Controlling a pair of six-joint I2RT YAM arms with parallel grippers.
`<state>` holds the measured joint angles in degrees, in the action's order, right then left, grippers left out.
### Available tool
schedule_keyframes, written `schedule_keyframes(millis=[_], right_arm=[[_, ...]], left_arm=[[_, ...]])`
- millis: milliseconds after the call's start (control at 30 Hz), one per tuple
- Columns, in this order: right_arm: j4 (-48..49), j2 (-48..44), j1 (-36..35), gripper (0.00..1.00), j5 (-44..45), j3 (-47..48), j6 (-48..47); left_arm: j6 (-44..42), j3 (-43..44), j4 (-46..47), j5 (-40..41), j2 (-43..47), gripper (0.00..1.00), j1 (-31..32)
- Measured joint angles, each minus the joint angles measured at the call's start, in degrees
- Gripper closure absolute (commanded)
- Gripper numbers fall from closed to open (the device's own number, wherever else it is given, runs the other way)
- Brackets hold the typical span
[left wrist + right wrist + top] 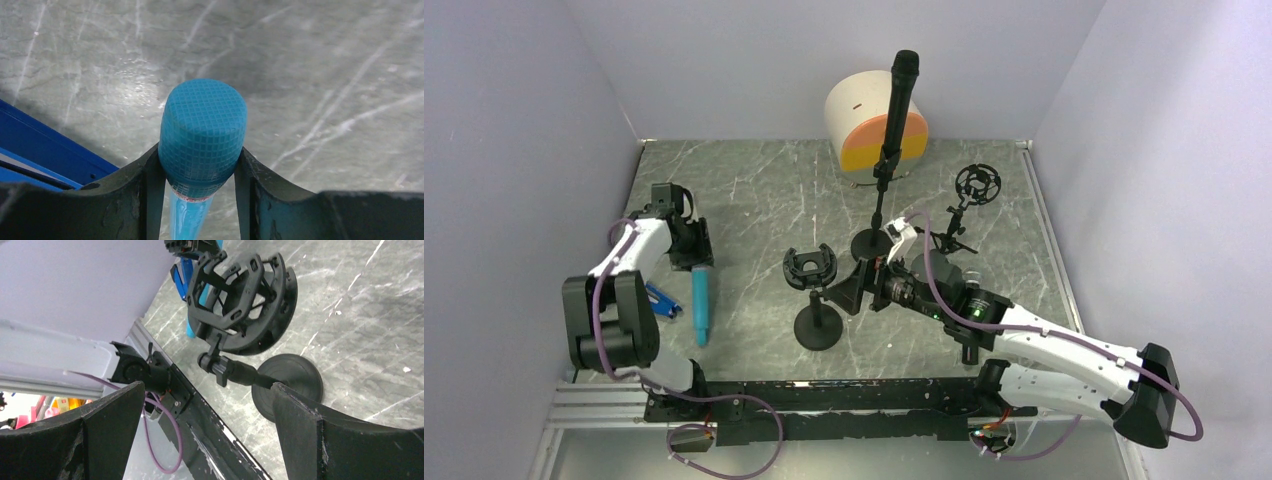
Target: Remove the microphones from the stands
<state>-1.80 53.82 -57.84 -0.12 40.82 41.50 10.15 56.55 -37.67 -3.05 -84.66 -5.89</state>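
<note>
— Grey marbled table (754, 190), lilac walls (514, 120). What do you make out from above?

— The left gripper (696, 255) has the teal microphone (701, 305) by its head; the body runs out from the fingers toward the near edge. Whether it rests on the table, I can't tell. A blue thing (662, 300) lies just beside it, half hidden by the arm. The right gripper (856, 283) is spread wide, just beside the short stand (817, 322), whose cradle (809, 268) is empty. A black microphone (901, 95) stands upright beyond it.

— And the left wrist?

— The fingers (150, 175) are clamped on the mesh head (204, 135); the handle drops out of sight between them. The blue thing (45, 145) is cut off at the edge.

— The right wrist?

— Its fingers (110, 425) are released, touching nothing. The cradle (240, 295) sits ahead of the gap, apart from both fingers, with slivers of blue behind it that I can't identify.
</note>
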Motion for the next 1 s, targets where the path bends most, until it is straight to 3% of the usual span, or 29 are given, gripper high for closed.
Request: schedule_keyframes(millis=[33, 100, 133, 167, 500, 733, 1000], right_arm=[[0.4, -0.4, 0.0, 0.01, -0.2, -0.8, 0.0], [1.2, -1.4, 0.0, 0.01, -0.6, -2.4, -0.2], [1.5, -1.8, 0.0, 0.02, -0.7, -3.1, -0.6], [1.5, -2.2, -0.2, 0.02, -0.6, -3.5, -1.0], [1.6, -3.3, -9.7, 0.03, 9.0, -7.3, -5.7], [7.2, 4.4, -17.6, 0.06, 17.7, -9.3, -10.0], [15.3, 19.8, -18.0, 0.24, 27.0, -4.8, -15.9]], left_arm=[[-0.3, 0.4, 0.0, 0.5, -1.4, 0.80, -0.4], [-0.7, 0.8, -0.1, 1.5, -4.7, 0.53, -1.1], [-0.9, 0.8, -0.3, 1.7, -6.3, 0.23, -1.2], [-1.0, 0.8, -0.7, 1.9, -7.1, 0.08, -1.2], [-1.0, 3.0, -4.3, 4.5, -4.9, 0.06, -1.2], [1.9, 3.7, -5.2, 1.9, 11.7, 0.06, -1.3], [7.3, -3.0, -1.7, -8.3, 30.6, 0.06, -1.2]])
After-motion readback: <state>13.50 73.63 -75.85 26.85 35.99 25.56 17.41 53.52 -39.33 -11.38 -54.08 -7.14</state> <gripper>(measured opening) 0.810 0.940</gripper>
